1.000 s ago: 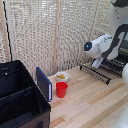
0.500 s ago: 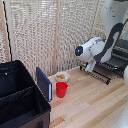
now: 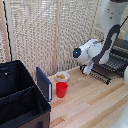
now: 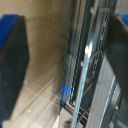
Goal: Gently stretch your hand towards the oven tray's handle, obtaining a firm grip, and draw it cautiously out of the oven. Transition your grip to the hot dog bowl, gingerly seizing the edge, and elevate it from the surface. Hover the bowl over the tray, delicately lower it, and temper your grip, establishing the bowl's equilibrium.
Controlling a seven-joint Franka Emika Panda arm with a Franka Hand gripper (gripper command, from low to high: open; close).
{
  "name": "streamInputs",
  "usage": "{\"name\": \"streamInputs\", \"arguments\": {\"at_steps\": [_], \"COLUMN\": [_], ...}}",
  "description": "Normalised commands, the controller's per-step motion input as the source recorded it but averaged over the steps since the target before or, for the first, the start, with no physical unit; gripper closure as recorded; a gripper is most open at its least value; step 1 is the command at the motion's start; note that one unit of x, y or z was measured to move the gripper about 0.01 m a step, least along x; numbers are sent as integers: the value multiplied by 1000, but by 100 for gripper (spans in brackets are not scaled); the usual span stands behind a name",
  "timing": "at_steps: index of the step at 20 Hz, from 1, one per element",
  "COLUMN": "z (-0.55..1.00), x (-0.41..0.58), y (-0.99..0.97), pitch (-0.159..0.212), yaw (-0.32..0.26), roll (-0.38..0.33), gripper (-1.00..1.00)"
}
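Hand [image 3: 88, 70] is seen at centre right of the exterior view, low over the table [image 3: 95, 102], just at the front edge of the oven tray [image 3: 111, 70]. In the wrist view both fingers [image 4: 11, 65] are only partly open with nothing between them: hand released, not grasping anything.

Oven tray is seen pulled out at the right of the exterior view, a dark rack of parallel bars sticking out of the oven [image 3: 120, 52] at the right edge. The tray's handle [image 3: 100, 76] runs along the front edge, just beside the hand; contact cannot be told. In the wrist view the bars of the tray [image 4: 87, 60] run down the middle of the frame over the wood table [image 4: 45, 75], blurred.

Hot dog bowl [image 3: 62, 77] is placed on the table at lower centre of the exterior view, well apart from the tray. A red cup [image 3: 61, 89] stands just in front of it, a blue panel [image 3: 44, 84] to its left, and a large black bin [image 3: 21, 102] fills the lower left.
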Motion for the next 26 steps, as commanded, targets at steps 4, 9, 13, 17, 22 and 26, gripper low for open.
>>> {"name": "streamInputs", "arguments": {"at_steps": [4, 9, 13, 17, 22, 26], "z": [666, 749, 596, 425, 343, 260], "x": [170, 180, 144, 30, 0, 0], "y": [276, 201, 234, 183, 135, 144], "pitch": [10, -2, -44, -63, -60, -39], "yaw": [-66, -159, -227, -272, -305, -294], "roll": [68, 95, 47, 119, 170, 226], "gripper": [-100, -100, -100, -100, -100, -100]}}
